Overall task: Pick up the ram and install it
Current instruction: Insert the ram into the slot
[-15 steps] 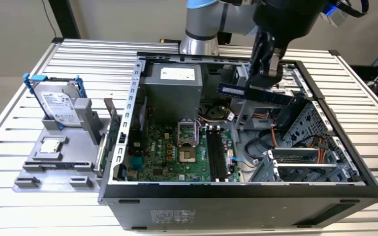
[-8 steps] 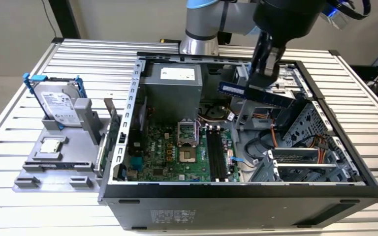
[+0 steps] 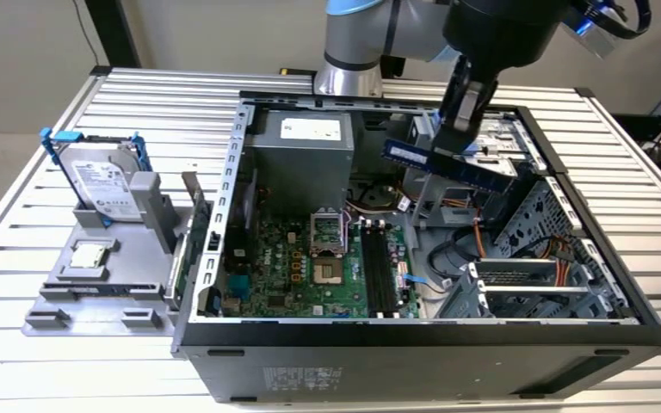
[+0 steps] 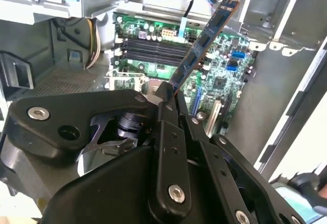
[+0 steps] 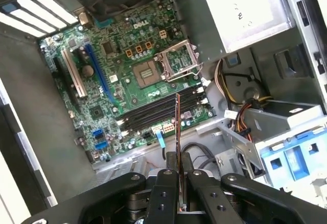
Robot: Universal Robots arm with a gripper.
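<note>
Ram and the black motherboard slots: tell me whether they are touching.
Apart. In the exterior view the ram hangs in the gripper, with clear air above the slots.

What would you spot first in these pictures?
The gripper holding the ram in the air over the open computer case. Below it lies the green motherboard with its black slots. A hard drive stands outside, at the exterior view's left.

A robotics lab, perhaps a workshop, is indicated: an opened PC case [image 3: 423,366] is set on a slatted metal bench [image 3: 32,379] beside 1 fixture [image 3: 89,303], under an arm [image 3: 354,39].
</note>
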